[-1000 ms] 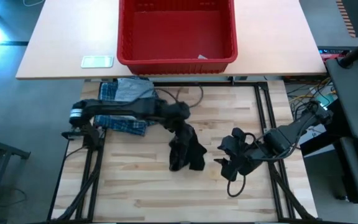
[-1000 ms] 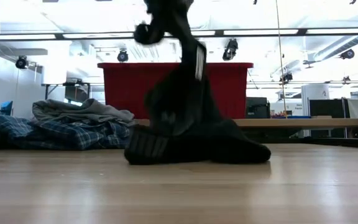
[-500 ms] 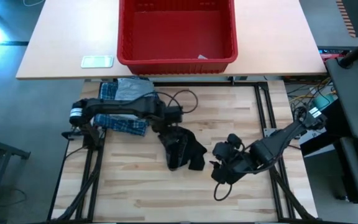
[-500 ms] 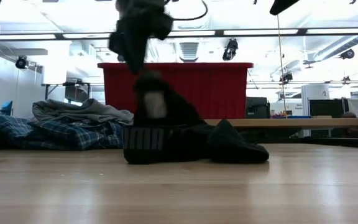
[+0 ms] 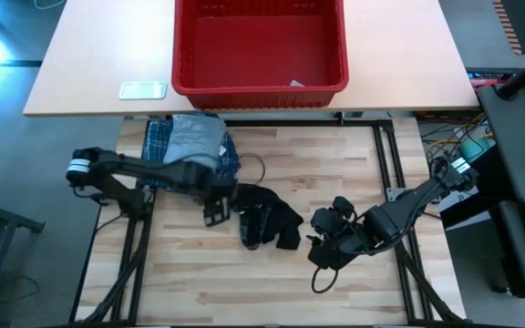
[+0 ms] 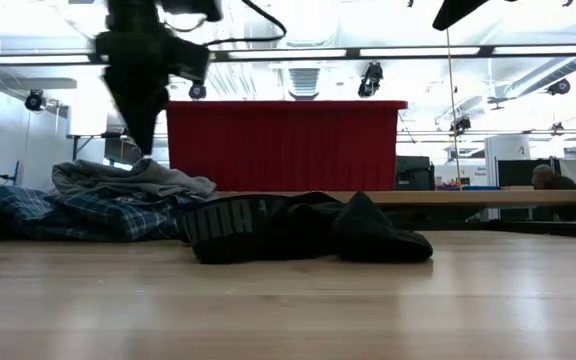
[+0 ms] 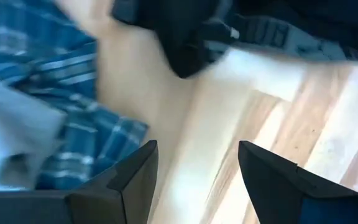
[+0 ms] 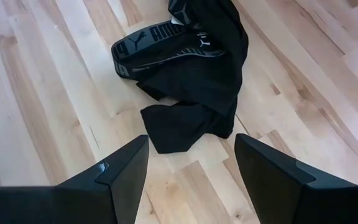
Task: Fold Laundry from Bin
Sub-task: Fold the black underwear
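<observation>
The small black garment [image 5: 267, 217] lies in a low heap on the middle of the wooden table, its waistband [image 6: 223, 225] facing the near edge. My left gripper [image 5: 215, 212] hangs open just left of it, above the table [image 6: 140, 95], with nothing between its fingers [image 7: 194, 168]. My right gripper [image 5: 322, 246] stands open to the garment's right, and the garment [image 8: 185, 74] lies ahead of its fingers. The plaid shirt [image 5: 162, 169] and the grey T-shirt [image 5: 197, 138] lie piled at the far left. The red bin [image 5: 258, 46] stands on the far tabletop.
A small white object [image 5: 142, 89] lies left of the bin, and a white scrap [image 5: 297, 84] lies inside the bin. Black frame rails [image 5: 392, 173] run along the table's sides. Bare wood [image 5: 244, 282] stretches along the near edge.
My left gripper has let go of the black garment and gone toward the table's left and near edges. The garment, which hung from it with its lower end on the table, has dropped into a low heap. My right gripper has moved a little toward the garment.
</observation>
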Available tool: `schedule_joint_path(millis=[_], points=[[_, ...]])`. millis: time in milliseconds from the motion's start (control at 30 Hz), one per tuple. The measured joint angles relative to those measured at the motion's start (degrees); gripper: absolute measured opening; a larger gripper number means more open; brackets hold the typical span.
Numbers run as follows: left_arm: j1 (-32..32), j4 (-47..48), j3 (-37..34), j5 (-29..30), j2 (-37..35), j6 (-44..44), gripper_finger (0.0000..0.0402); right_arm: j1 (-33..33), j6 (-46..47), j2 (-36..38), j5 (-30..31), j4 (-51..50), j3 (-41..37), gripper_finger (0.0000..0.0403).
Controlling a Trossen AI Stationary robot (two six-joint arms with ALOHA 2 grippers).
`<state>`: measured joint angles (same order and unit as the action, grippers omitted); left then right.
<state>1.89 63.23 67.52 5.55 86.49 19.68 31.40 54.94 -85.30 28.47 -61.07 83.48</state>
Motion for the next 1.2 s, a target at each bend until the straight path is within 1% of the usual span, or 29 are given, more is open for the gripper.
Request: schedule_joint_path(millis=[100,200,300,367,500,567,600,667,733,767,800,867,967,1067,1200], points=[[3.95,-7.51,-7.02,0.99,-3.43,-0.35,0.0206,-0.24,-0.02,0.00,0.06,-0.01,0.00,0.0233],[7.19,-17.50,-13.41,2.34,-5.18,0.72,0.0206,-0.44,-0.01,0.00,0.11,-0.03,0.00,0.0233],[9.14,-25.95,-18.46,4.83,-4.65,2.07,0.0206,-0.45,0.83,0.00,0.10,-0.01,-0.02,0.0233],[9.46,-30.76,-20.45,6.40,-3.59,2.07,0.0206,-0.42,1.61,0.00,0.05,0.04,-0.02,0.0233],[8.86,-33.99,-21.99,10.02,0.34,2.06,0.0203,-0.42,2.51,0.00,0.07,0.32,-0.02,0.0233],[7.95,-33.93,-21.16,10.09,2.07,2.04,0.0188,-0.42,1.09,-0.07,0.10,0.81,-0.02,0.0233],[7.40,-33.99,-20.48,9.21,2.95,2.05,0.0172,-0.37,-1.16,-0.27,0.15,1.36,-0.06,0.0233],[6.52,-33.90,-18.89,7.84,4.40,1.82,0.0122,-0.26,-9.43,-1.16,0.25,5.12,-0.16,0.0233],[5.62,-34.18,-17.13,7.56,5.07,0.35,0.0050,-0.16,-20.36,-2.73,-0.15,9.30,-0.33,0.0233],[5.06,-34.28,-16.39,7.47,5.31,-0.33,0.0026,-0.42,-25.47,-3.89,-0.41,11.67,-0.35,0.0233],[4.50,-34.20,-15.79,7.37,5.48,-0.81,0.0016,-0.83,-30.11,-4.96,-0.77,14.31,-0.35,0.0233],[3.32,-33.24,-14.63,7.36,5.63,-1.85,0.0019,-2.26,-36.78,-7.84,-2.85,18.99,-0.35,0.0233],[2.45,-30.56,-13.25,6.89,5.09,-3.63,0.0008,-5.00,-42.55,-12.99,-7.91,25.63,-0.35,0.0233],[2.77,-25.80,-12.06,5.37,3.63,-6.15,0.0006,-7.45,-45.42,-17.95,-11.37,31.38,-0.37,0.0233],[3.46,-18.15,-11.15,5.40,1.12,-7.42,0.0028,-10.28,-46.63,-23.17,-15.69,38.19,1.08,0.0233]])
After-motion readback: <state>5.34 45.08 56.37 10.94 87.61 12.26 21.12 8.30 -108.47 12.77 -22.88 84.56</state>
